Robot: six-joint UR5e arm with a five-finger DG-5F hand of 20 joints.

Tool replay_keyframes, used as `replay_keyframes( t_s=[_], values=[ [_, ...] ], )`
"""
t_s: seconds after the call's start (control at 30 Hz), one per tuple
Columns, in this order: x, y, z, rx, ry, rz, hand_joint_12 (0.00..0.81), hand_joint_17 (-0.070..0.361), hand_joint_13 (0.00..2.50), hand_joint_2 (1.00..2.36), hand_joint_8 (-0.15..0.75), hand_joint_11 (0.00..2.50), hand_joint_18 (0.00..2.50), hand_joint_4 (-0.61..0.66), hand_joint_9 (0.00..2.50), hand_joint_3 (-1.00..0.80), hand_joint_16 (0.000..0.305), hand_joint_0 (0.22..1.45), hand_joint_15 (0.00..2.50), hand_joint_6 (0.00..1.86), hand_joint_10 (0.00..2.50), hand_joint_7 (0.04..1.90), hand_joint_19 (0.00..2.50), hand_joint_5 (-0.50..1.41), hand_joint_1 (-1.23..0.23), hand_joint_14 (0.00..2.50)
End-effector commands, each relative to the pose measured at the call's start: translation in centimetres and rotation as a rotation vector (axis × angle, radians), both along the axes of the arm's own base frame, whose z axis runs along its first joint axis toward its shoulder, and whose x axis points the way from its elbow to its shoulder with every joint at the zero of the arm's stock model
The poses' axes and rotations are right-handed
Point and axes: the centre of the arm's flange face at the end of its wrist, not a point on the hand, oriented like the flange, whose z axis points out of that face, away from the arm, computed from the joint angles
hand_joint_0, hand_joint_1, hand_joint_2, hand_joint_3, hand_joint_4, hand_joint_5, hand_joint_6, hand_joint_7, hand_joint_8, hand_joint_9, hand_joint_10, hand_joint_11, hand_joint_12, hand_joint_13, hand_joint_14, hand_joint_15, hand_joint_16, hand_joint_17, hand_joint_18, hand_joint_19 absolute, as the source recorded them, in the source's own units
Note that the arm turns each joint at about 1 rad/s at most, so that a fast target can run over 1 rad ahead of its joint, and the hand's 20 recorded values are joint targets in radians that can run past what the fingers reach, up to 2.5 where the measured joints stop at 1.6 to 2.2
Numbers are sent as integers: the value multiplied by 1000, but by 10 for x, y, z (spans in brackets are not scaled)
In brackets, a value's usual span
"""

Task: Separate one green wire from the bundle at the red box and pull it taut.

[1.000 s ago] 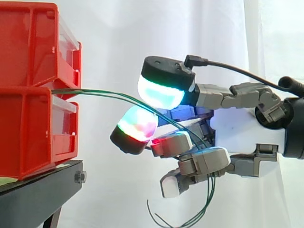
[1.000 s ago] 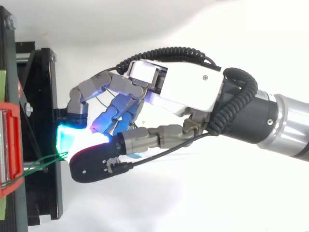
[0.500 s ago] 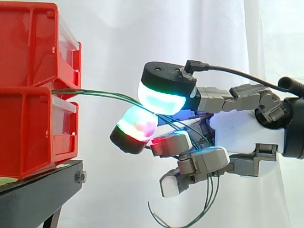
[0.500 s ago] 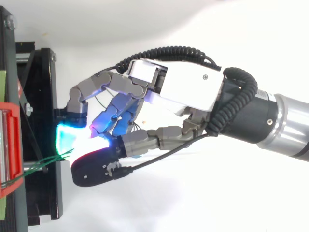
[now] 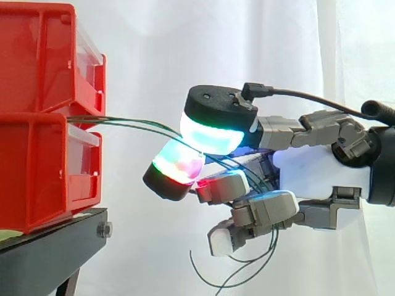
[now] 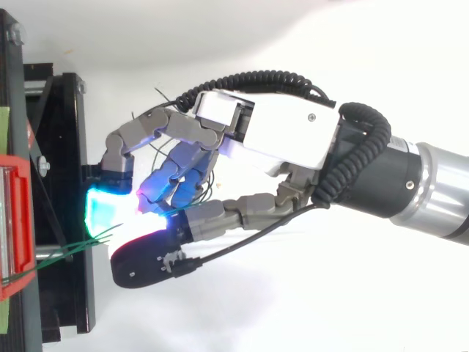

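Beside the red box [image 5: 49,166], the fingers [image 5: 213,129] of your hand [image 5: 321,172] curled around green wires [image 5: 136,124] that ran nearly level, leftward into it.

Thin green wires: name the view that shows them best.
Side view: the thin green wires run from the red plastic box into the robot hand. Top view catches a short stretch by the box.

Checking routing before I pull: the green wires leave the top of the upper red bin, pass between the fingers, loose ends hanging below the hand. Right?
No. The side view shows the green wires leaving the gap between the upper red bin and the lower red bin, not the upper bin's top. The rest holds: they pass between the fingers, ends hanging below the hand.
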Motion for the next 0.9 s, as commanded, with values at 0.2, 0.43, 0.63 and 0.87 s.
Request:
replay_keyframes(
  t_s=[0.2, 0.43, 0.63, 0.87],
  values=[
    [0, 0, -1, 0, 0, 4, 322, 120, 1424, 1000, 276, 1614, 879, 127, 1051, -500, 53, 722, 1536, 877, 1, 976, 485, -238, -888, 13],
    [-1, 1, -1, -1, 14, 7, 325, 120, 1419, 1000, 280, 1619, 868, 138, 1040, -500, 53, 611, 1537, 868, 0, 970, 504, -242, -920, 12],
    [-1, 0, 2, 1, 16, 6, 337, 128, 1446, 1000, 301, 1583, 889, 165, 1078, -500, 57, 528, 1536, 864, 23, 934, 526, -239, -745, 8],
    [1, -2, 12, -3, 44, 3, 310, 123, 1451, 1011, 277, 1585, 877, 140, 1116, -372, 55, 638, 1536, 859, 4, 969, 547, -233, -656, 8]
  ],
)
